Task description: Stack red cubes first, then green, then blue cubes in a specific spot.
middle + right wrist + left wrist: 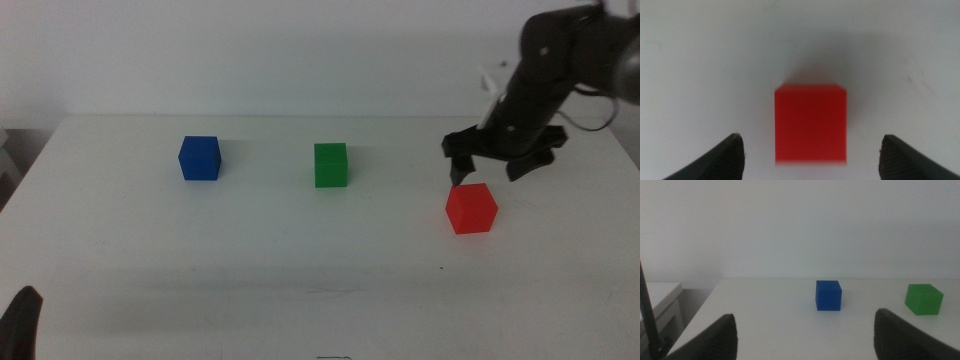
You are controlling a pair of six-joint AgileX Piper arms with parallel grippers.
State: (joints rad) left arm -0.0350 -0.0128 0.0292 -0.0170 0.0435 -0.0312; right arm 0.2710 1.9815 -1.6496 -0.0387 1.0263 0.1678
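My right hand hangs over the red cube, ready for the first pick.

The red cube (471,208) sits alone on the white table (300,260), well apart from the green cube (331,165) and, farther still, the blue cube (200,158). My right hand (490,166) is just above and behind it, jaws spread wide of both sides. I judge I should come straight down, keep the cube centred, and close on flat faces. My left hand (805,332) waits at the near table edge, jaws apart.
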